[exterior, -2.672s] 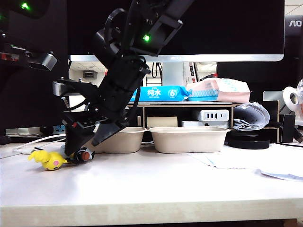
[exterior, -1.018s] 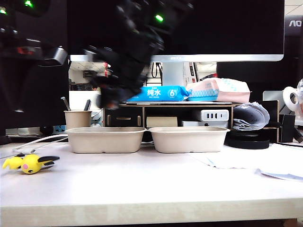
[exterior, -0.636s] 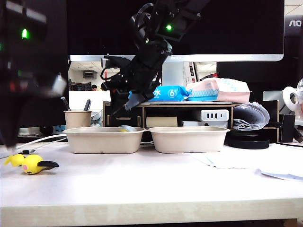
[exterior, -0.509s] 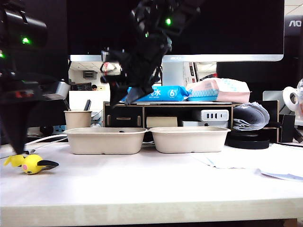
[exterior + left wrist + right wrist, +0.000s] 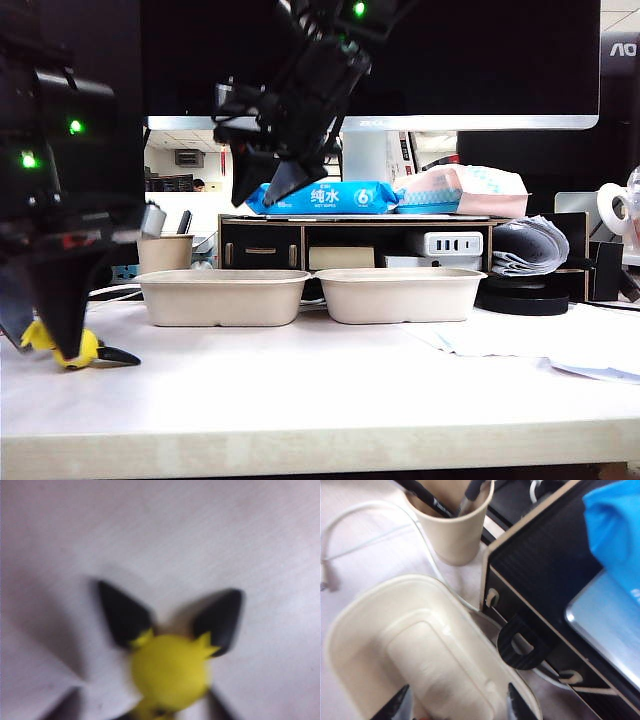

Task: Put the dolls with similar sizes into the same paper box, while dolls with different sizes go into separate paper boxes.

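The yellow doll (image 5: 86,348) with black ears lies on the table at the far left. My left gripper (image 5: 62,348) has come down over it. In the left wrist view the doll (image 5: 170,672) sits between the two dark fingertips (image 5: 64,710), with a gap on one side; the picture is blurred. The two paper boxes (image 5: 222,297) (image 5: 400,293) stand side by side further back. My right gripper (image 5: 268,185) hangs open and empty well above the left box, which shows at the lower left of its wrist view (image 5: 456,706). Other dolls are hidden.
A beige pen cup (image 5: 165,253) (image 5: 452,530) stands behind the left box, next to a black shelf (image 5: 545,580) with a blue tissue pack (image 5: 320,197) on top. A white cable (image 5: 365,510) runs past the cup. Papers (image 5: 520,345) lie at the right.
My left arm dropped from above onto the yellow doll. My right gripper let a small thing fall into the left box, then rose higher.
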Controlling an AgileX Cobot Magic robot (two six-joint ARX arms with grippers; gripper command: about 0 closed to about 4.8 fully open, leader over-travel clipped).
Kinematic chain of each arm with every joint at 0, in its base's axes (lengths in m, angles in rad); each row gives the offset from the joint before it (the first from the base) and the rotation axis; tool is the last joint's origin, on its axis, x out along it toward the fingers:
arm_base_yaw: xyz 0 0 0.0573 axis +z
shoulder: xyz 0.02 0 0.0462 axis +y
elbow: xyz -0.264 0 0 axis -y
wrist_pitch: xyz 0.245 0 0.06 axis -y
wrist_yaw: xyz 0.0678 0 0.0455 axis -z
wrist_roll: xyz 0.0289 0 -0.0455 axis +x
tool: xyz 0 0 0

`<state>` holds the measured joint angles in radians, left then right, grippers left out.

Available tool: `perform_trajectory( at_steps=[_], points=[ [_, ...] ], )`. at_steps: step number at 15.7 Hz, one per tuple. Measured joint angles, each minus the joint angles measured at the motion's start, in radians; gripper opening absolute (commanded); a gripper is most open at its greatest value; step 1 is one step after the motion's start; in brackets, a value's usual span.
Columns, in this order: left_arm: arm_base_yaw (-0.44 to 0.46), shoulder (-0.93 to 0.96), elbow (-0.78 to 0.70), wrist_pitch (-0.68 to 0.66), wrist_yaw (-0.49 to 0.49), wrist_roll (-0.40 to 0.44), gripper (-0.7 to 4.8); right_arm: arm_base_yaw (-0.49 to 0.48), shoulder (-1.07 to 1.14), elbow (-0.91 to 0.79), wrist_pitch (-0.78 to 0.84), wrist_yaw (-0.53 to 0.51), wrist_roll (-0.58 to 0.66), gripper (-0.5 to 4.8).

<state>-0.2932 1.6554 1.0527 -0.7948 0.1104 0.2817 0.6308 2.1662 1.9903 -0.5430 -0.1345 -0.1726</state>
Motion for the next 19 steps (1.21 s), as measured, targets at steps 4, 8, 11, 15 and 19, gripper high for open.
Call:
perform_trajectory(
  at_steps=[4,8,11,15,19],
  points=[
    [0.000,0.016,-0.002,0.020,0.012,0.014,1.65,0.000,-0.016,0.000,-0.023,0.000,0.000,2.43],
    [0.000,0.016,-0.002,0.053,0.021,0.014,1.21,0.000,-0.019,0.000,-0.072,0.000,0.000,2.43],
    [0.000,0.016,-0.002,0.064,0.022,-0.006,0.79,0.000,-0.027,0.001,-0.088,0.000,0.000,2.43],
    [0.000,0.005,0.001,0.172,0.093,-0.078,0.21,-0.032,-0.089,0.006,-0.088,0.002,0.000,2.43],
    [0.000,-0.061,0.015,0.315,0.129,-0.142,0.20,-0.070,-0.112,0.005,-0.145,0.005,-0.001,2.43]
  ],
)
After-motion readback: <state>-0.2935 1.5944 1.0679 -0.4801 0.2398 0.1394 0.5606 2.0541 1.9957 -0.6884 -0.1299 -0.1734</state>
